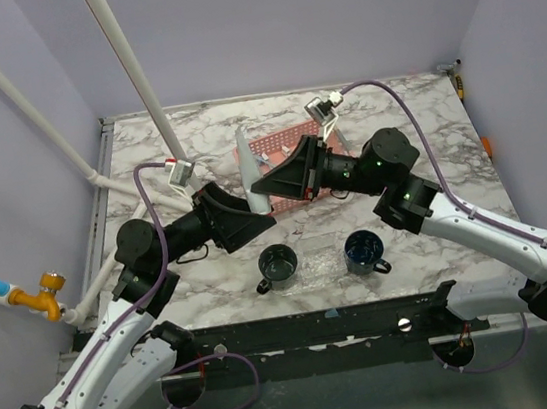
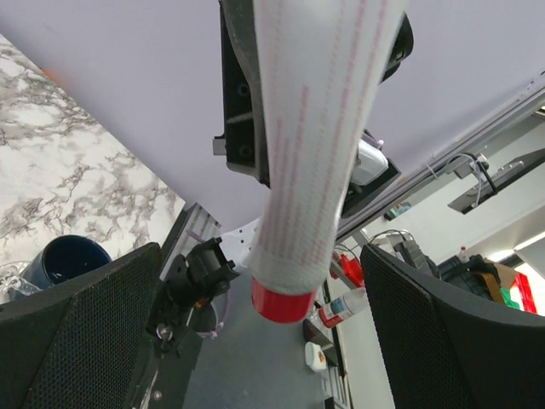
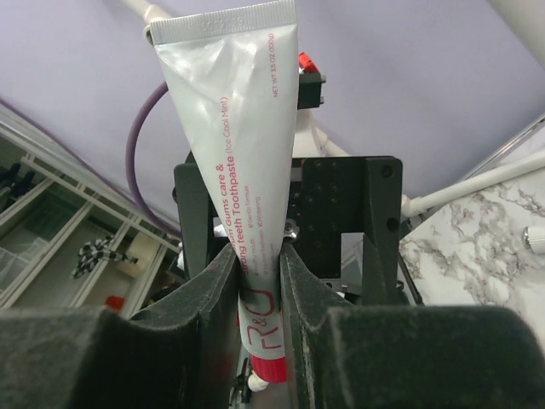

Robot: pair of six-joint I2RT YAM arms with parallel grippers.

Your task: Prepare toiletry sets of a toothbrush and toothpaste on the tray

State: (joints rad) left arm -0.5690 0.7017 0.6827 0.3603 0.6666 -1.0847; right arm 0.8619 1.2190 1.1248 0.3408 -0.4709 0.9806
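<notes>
Right hand (image 3: 258, 260) pinching toothpaste tube (image 3: 230, 128) (red cap), left hand (image 2: 260, 256) spread wide, facing it

From above, the right claw (image 1: 257, 184) and left claw (image 1: 267, 217) hide the tube (image 1: 246, 158) at its lower end, and the right arm (image 1: 374, 163) covers much of the basket (image 1: 281, 146). The left wrist view crops the tube's crimp.

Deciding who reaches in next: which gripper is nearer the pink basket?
Right. The right gripper hangs over the pink basket's near-left corner; the left gripper sits at the basket's near edge, by that corner.
</notes>
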